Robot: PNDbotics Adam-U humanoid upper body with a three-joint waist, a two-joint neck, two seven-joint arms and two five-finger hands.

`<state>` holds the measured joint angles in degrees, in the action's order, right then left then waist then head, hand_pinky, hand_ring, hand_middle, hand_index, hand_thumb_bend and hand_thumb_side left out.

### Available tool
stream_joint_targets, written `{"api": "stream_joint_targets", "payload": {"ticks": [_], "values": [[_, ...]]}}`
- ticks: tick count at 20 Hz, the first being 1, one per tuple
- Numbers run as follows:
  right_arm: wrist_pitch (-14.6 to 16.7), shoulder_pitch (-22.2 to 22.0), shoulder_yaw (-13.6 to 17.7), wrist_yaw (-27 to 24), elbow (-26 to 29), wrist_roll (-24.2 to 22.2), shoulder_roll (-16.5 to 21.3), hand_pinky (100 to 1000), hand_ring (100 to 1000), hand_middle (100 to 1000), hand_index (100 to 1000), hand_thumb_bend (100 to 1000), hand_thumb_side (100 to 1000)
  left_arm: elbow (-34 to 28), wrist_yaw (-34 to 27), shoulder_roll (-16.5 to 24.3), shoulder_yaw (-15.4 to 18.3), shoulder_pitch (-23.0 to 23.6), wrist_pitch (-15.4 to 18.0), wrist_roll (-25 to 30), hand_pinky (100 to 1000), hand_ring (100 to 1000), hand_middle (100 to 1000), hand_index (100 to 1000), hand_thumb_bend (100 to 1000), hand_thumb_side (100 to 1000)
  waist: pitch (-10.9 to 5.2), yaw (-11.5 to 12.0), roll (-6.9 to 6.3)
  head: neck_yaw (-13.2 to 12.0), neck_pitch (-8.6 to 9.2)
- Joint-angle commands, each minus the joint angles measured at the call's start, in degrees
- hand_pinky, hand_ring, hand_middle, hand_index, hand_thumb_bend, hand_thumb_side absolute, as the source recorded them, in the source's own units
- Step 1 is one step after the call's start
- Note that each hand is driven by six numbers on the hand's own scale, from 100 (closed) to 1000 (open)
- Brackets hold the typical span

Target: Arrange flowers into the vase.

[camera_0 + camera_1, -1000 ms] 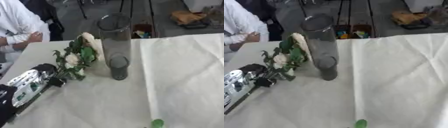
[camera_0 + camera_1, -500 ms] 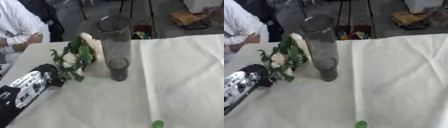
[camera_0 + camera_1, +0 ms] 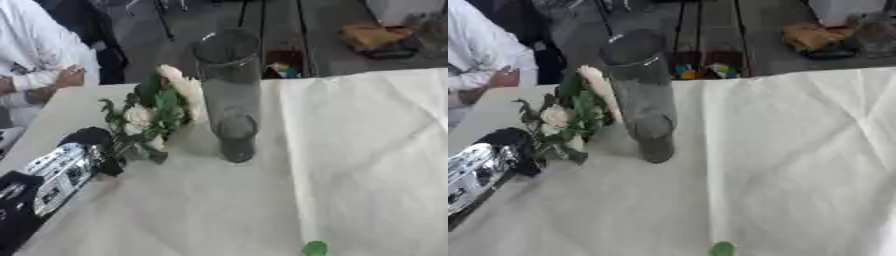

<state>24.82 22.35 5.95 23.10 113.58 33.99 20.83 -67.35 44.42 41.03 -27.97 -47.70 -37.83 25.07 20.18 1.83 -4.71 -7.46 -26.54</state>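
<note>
As before, left hand (image 3: pixel 83 150) grips flowers (image 3: pixel 153 115).

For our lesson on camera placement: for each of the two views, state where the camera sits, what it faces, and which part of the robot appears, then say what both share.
Left eye view: in the head, looking down at the vase; the left robot hand holds the flowers at lower left.
Right eye view: beside it, same downward look, scene shifted left; that hand sits at the left edge.
Shared: vase, flowers, white tablecloth, a small green thing.
</note>
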Motion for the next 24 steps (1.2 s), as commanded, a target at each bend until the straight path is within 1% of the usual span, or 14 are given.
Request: {"api": "stream_joint_targets", "payload": {"ticks": [1, 2, 3, 5, 7, 10, 12, 14, 15, 16, 18, 20, 22, 24], "values": [[-0.1, 0.4, 0.2, -0.2, 1.0, 0.1, 0.4, 665, 775, 621, 819, 100, 1000, 0.2, 0.8, 0.8, 0.7, -1.4, 0.3, -0.1, 211, 335, 412, 501, 122, 340, -0.94, 0.0, 0.03, -0.1, 0.95], [-0.1, 0.4, 0.2, -0.2, 1.0, 0.1, 0.4, 665, 775, 621, 819, 100, 1000, 0.2, 0.9, 0.7, 0.7, -1.4, 0.3, -0.3, 185, 315, 397, 492, 112, 347, -0.93, -0.1, 0.02, -0.1, 1.00], [-0.1, 0.4, 0.2, -0.2, 1.0, 0.1, 0.4, 665, 775, 620, 819, 100, 1000, 0.3, 0.9, 0.6, 0.8, -1.5, 0.2, -0.5, 132, 277, 367, 471, 100, 362, -0.92, -0.1, 0.01, -0.1, 1.02], [-0.1, 0.4, 0.2, -0.3, 1.0, 0.0, 0.4, 665, 775, 619, 819, 100, 1000, 0.5, 0.6, 0.5, 1.0, -1.5, -0.1, -0.9, 100, 256, 336, 440, 100, 393, -0.93, -0.1, 0.00, -0.2, 1.02], [-0.2, 0.4, 0.2, -0.3, 1.0, 0.0, 0.3, 665, 775, 618, 820, 100, 1000, 0.7, -0.2, 0.3, 1.1, -1.5, -0.4, -1.1, 100, 235, 302, 398, 100, 405, -0.94, -0.1, -0.02, -0.2, 1.02], [-0.3, 0.4, 0.1, -0.4, 1.0, -0.1, 0.3, 665, 775, 616, 820, 100, 1000, 0.7, -1.2, 0.3, 1.1, -1.4, -0.8, -1.5, 100, 146, 238, 335, 100, 398, -0.98, -0.1, -0.05, -0.2, 1.00], [-0.3, 0.5, 0.1, -0.4, 1.0, -0.2, 0.3, 666, 775, 615, 820, 100, 1000, 0.6, -1.6, 0.3, 1.1, -1.5, -1.1, -2.0, 100, 100, 172, 263, 100, 394, -1.00, -0.2, -0.04, -0.2, 1.01], [-0.4, 0.4, 0.1, -0.5, 1.0, -0.2, 0.3, 666, 775, 614, 820, 100, 1000, 0.5, -1.7, 0.2, 1.1, -1.5, -1.3, -2.7, 100, 100, 103, 190, 104, 398, -1.02, -0.2, -0.03, -0.2, 1.03], [-0.4, 0.4, 0.1, -0.5, 1.0, -0.3, 0.3, 666, 775, 614, 820, 100, 1000, 0.4, -1.7, 0.2, 1.1, -1.5, -1.4, -3.1, 100, 100, 100, 170, 175, 403, -1.03, -0.2, -0.03, -0.2, 1.07], [-0.4, 0.4, 0.1, -0.6, 1.0, -0.3, 0.3, 666, 775, 614, 820, 100, 1000, 0.3, -1.6, 0.2, 1.0, -1.5, -1.3, -3.4, 100, 100, 100, 156, 217, 402, -1.04, -0.2, -0.03, -0.3, 1.12], [-0.4, 0.4, 0.1, -0.6, 1.0, -0.3, 0.2, 666, 776, 613, 820, 100, 1000, 0.3, -1.4, 0.2, 0.9, -1.5, -1.2, -3.8, 100, 100, 100, 130, 370, 410, -1.06, -0.2, -0.04, -0.3, 1.17], [-0.4, 0.4, 0.1, -0.6, 1.0, -0.4, 0.2, 666, 776, 613, 821, 100, 1000, 0.5, -0.8, 0.2, 1.0, -1.5, -0.9, -3.8, 100, 100, 100, 114, 453, 393, -1.08, -0.2, -0.04, -0.3, 1.18], [-0.4, 0.3, 0.1, -0.7, 1.0, -0.4, 0.2, 666, 776, 612, 821, 100, 1000, 0.5, -0.3, 0.2, 1.1, -1.6, -0.6, -3.6, 100, 100, 100, 100, 490, 374, -1.09, -0.1, -0.08, -0.3, 1.08], [-0.5, 0.2, 0.1, -0.7, 1.0, -0.5, 0.1, 666, 776, 610, 821, 100, 1000, 0.3, 0.2, 0.2, 1.4, -1.6, -0.4, -3.9, 100, 100, 100, 100, 480, 351, -1.09, -0.1, -0.13, -0.3, 1.02]]}}
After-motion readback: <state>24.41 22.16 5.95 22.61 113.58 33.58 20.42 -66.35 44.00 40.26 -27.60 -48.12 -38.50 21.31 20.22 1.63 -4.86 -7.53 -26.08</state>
